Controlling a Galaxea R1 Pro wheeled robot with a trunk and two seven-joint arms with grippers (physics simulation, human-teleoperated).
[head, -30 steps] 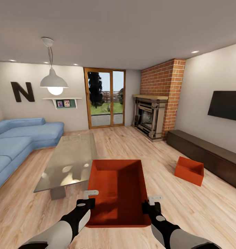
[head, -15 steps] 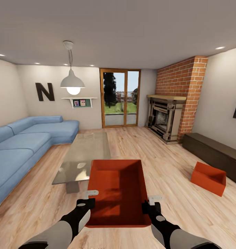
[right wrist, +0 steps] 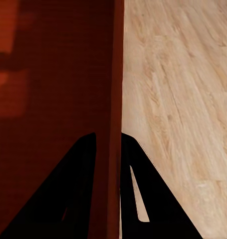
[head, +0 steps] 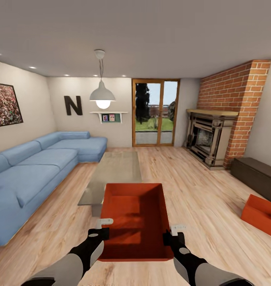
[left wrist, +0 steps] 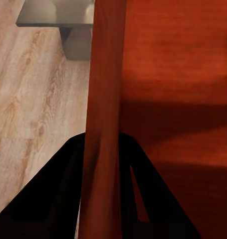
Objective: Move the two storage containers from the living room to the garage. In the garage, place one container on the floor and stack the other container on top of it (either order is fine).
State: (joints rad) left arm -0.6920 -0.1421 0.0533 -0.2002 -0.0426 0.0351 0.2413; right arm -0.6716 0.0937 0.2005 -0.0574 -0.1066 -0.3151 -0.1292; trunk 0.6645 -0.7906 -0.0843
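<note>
I am carrying one storage container (head: 135,220), long axis pointing ahead, its side walls pinched by left gripper (head: 102,226) and right gripper (head: 175,232).

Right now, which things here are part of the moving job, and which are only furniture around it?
Part of the job:
- held bin, left pincer and right pincer clamped on its side walls
- second bin on the wood floor

Only around:
- blue sofa
- glass table
- fireplace
- dark cabinet
</note>
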